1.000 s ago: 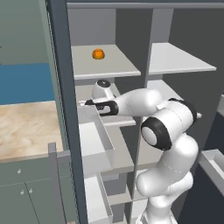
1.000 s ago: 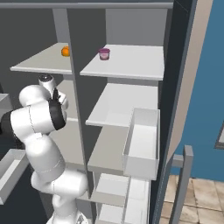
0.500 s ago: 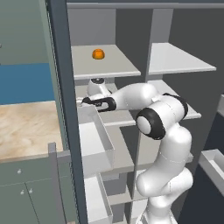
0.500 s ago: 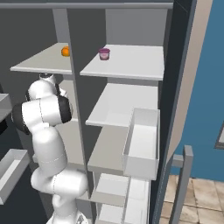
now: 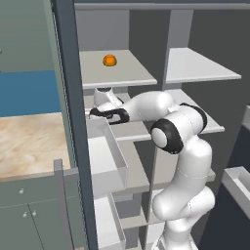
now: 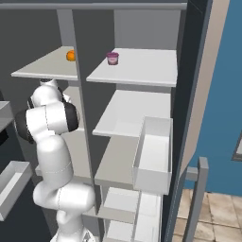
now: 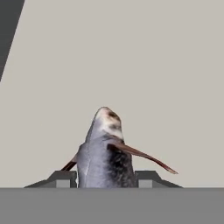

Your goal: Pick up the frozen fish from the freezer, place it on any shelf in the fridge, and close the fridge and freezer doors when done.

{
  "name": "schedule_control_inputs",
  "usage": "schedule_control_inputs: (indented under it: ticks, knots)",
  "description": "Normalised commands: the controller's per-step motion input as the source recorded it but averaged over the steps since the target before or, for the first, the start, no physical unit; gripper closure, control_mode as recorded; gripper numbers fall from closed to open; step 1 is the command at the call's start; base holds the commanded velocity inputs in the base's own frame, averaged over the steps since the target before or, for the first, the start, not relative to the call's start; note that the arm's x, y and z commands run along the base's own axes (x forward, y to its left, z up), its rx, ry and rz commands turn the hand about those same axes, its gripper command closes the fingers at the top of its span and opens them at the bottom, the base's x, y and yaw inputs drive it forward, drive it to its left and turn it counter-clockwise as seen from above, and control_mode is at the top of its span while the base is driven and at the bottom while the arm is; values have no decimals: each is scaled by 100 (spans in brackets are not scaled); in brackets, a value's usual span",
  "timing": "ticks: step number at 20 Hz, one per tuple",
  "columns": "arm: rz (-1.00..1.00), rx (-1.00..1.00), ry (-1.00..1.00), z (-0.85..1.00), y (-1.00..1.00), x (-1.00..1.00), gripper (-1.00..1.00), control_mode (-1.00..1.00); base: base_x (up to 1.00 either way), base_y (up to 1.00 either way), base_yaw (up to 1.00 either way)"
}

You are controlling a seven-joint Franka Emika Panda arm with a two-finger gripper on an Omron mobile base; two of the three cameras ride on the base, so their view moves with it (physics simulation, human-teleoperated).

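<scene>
Grey fish (image 7: 104, 153) sits clamped between the gripper (image 7: 105, 177) fingers, over a pale shelf (image 7: 131, 65). Arm reaches into the left column under the orange (image 5: 109, 60), probably still the freezer side; the fish needs carrying across to a fridge shelf (image 6: 127, 111).

The fish (image 7: 105, 153) is coloured grey-blue, with a darker speckled patch down one side. Its tip is pale with brown spots, and its thin fins are reddish brown. The tool (image 7: 105, 178) at its sides is dark grey, and the surface behind it is plain pale grey.

A small orange thing (image 5: 110, 60) is seen on the top left shelf (image 5: 127, 73), which is light grey. A little pink cup (image 6: 112, 58) is seen on the top right shelf (image 6: 142, 66), coloured whitish grey. The arm (image 5: 180, 161) is coloured white with black joints. The bench (image 5: 27, 141) is patterned in sandy beige, above grey-green cupboards (image 5: 29, 215). The wall (image 5: 29, 93) beyond is blue.
</scene>
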Motion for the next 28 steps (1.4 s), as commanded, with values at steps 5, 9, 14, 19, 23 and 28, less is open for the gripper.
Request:
schedule_control_inputs:
  ticks: [5,9,14,19,23,28]
  knots:
    - [2,0,-2,-7,-19,0,100,-100,0,0,0]
    - [0,0,-11,-34,-47,-10,100,-100,0,0,0]
    - [0,5,-21,-10,-15,0,100,-100,0,0,0]
    - [0,11,-33,9,0,-10,100,-100,0,0,0]
    - [0,8,-40,65,0,-52,100,-100,0,0,0]
    - [0,1,-33,95,0,-92,100,-100,0,0,0]
